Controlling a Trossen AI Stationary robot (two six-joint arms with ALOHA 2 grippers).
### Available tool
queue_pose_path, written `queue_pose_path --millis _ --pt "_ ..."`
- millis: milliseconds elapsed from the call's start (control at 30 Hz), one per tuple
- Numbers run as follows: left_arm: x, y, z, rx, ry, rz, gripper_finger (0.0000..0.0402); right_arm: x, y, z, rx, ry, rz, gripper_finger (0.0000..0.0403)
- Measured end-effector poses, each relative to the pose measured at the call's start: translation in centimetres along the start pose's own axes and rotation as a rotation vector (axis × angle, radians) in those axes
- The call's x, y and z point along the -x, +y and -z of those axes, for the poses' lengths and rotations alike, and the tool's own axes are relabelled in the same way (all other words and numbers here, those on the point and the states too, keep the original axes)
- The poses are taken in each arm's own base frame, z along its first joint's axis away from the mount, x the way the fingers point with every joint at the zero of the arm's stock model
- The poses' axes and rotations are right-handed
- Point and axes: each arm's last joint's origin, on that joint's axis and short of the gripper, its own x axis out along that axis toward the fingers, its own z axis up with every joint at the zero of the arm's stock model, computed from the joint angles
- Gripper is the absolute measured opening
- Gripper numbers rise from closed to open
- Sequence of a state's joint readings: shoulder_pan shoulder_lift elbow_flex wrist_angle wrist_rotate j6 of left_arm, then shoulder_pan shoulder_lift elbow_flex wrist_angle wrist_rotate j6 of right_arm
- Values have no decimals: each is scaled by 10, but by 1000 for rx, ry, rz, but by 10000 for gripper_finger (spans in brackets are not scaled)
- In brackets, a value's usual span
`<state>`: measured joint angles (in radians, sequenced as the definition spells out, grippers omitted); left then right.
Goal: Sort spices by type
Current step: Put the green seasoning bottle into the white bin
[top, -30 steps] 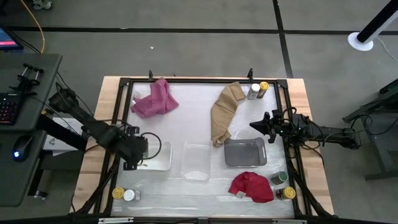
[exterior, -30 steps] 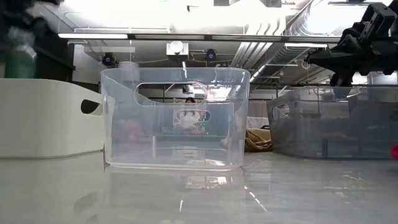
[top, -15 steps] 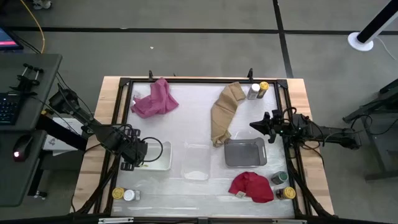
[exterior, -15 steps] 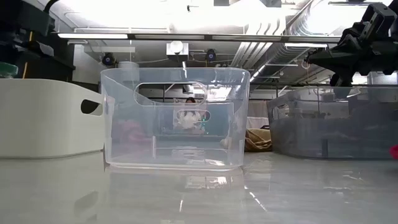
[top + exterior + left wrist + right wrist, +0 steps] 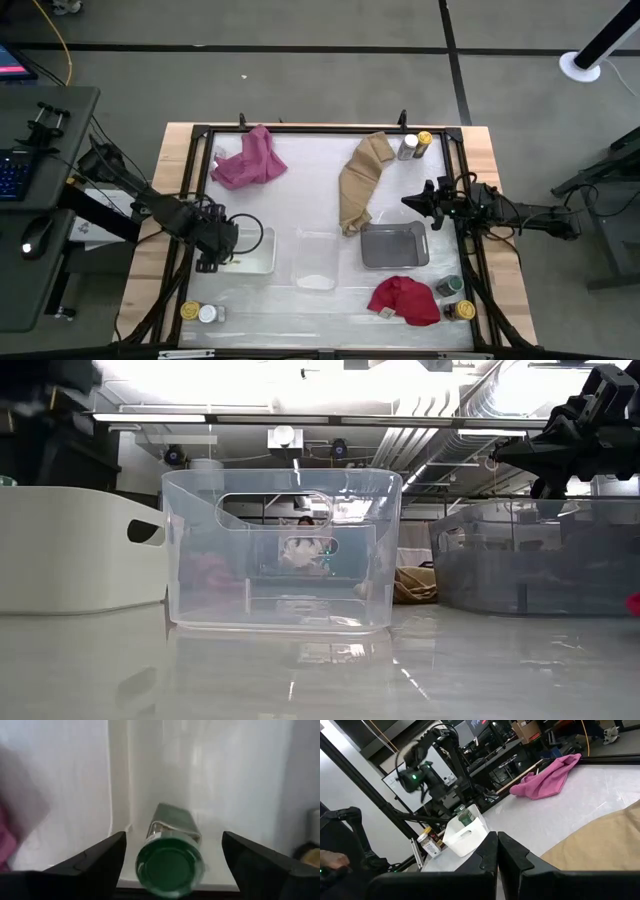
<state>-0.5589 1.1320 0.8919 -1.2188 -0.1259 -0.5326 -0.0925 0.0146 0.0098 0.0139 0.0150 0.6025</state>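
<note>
A green-lidded jar stands in the left end of the white tray, with its lid toward my left wrist camera. It also shows in the right wrist view, poking above the tray's rim. My left gripper is open above it, one finger on each side of the jar with a gap at both; in the high view my left gripper hangs over the tray's left end. My right gripper is shut and empty, held above the table between the tan cloth and the grey tray.
A clear tray stands between the white and grey ones. Jars stand at the far right corner, the near left corner and the near right corner. A pink cloth lies far left and a red cloth near right.
My left gripper has opened over the white tray with the green-lidded jar. In the low view the jar's lid has sunk from well above the tray's rim to about level with it. My right arm has kept still.
</note>
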Motion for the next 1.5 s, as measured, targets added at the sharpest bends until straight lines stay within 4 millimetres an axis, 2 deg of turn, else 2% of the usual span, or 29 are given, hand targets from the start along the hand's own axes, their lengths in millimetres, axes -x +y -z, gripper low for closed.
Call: queue_pose_path --millis 167,300,433,500,600,667,767,833,967,1033,1100,1200,1267,1367,1500 --pt "46 8 -15 17 -163 -26 313 0 0 0 0 0 0 1" --pt "79 19 -33 94 -368 -100 313 0 0 0 0 0 0 1" --pt "96 33 -57 258 -599 -135 313 0 0 0 0 0 0 1" --pt "101 39 -67 346 -682 -97 313 0 0 0 0 0 -1 1" --pt "106 42 -72 373 -736 -12 313 0 0 -2 0 -29 11 1" --pt "110 43 -70 390 -756 14 313 0 3 -10 -82 -152 27 1" --pt "117 46 -62 435 -803 -7 313 3 7 -24 -372 -381 32 1" --pt "123 49 -58 464 -860 -46 313 5 10 -33 -427 -500 9 1" --pt "138 58 -52 484 -978 -130 314 17 33 -65 -295 -771 -203 1" --pt "143 63 -49 490 -1017 -149 314 21 52 -88 -145 -866 -273 1" --pt "148 68 -46 494 -1046 -165 314 16 74 -113 12 -884 -320 1" --pt "153 75 -42 499 -1074 -174 314 -11 102 -144 143 -754 -312 1" --pt "155 78 -39 500 -1080 -172 314 -35 116 -159 180 -582 -252 1" --pt "156 80 -36 496 -1080 -154 314 -63 127 -170 241 -166 -103 1" --pt "157 80 -33 483 -1074 -146 314 -76 128 -171 92 341 206 1"
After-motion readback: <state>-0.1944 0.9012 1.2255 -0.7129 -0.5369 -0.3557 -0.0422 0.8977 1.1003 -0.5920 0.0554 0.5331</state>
